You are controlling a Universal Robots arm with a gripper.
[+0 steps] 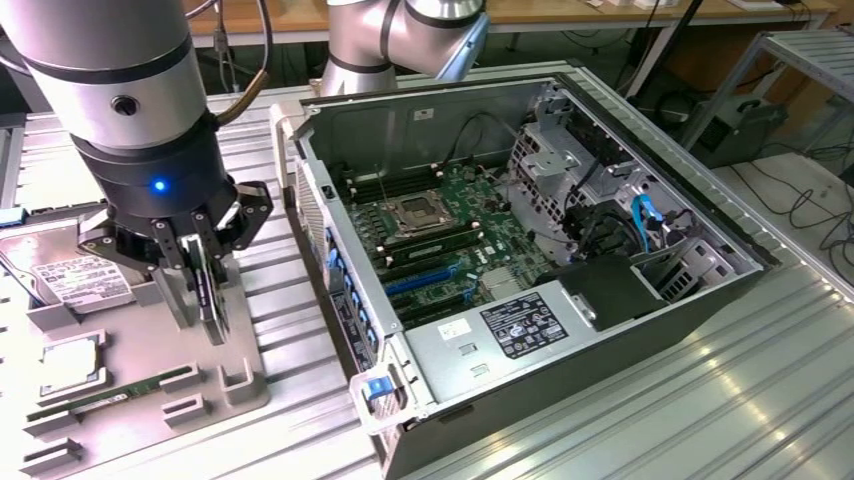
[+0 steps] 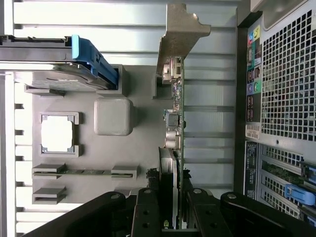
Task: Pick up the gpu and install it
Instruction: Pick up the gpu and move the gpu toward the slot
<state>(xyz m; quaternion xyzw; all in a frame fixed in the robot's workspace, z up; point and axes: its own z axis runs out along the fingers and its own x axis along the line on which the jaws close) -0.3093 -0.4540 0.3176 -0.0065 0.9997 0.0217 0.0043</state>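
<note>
Gripper [image 1: 198, 290] pinching gpu [image 2: 177, 123] edge-on over the tray [image 1: 134, 330].
Jaws are clamping narrow on the card's two flat faces, with the gpu standing upright between the fingers and its bracket [image 2: 180, 29] pointing away from the wrist. Upright hold is likely keeping the connector edge down for slotting. Case [image 1: 601, 400] is lying open just beside the tool.
</note>
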